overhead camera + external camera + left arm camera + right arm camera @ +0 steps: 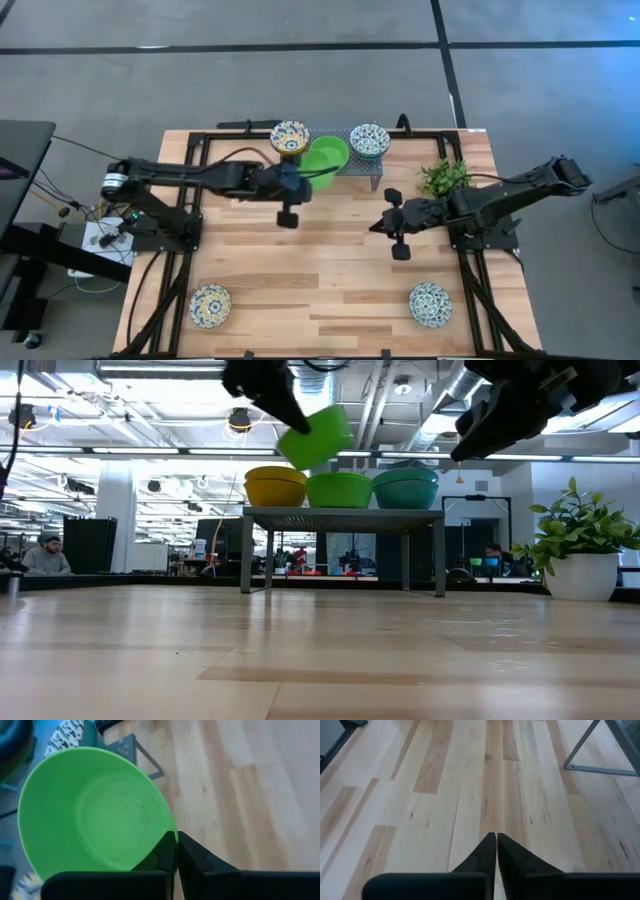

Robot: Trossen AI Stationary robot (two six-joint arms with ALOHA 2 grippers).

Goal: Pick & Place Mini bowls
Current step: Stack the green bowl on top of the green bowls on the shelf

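Above table (330,290), left jaws (175,851) pinch green bowl (92,812) (base hidden).

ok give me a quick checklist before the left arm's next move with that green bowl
1. Left hand pinching the green bowl by its rim: ok.
2. Bowl lifted above the metal rack: ok, tilted in the low view.
3. Grip firmness: cannot tell.
4. Right hand shut, holding nothing, waiting over bare table: ok.
5. Centre of the table free for a drop; patterned bowls sit at the near corners: ok.
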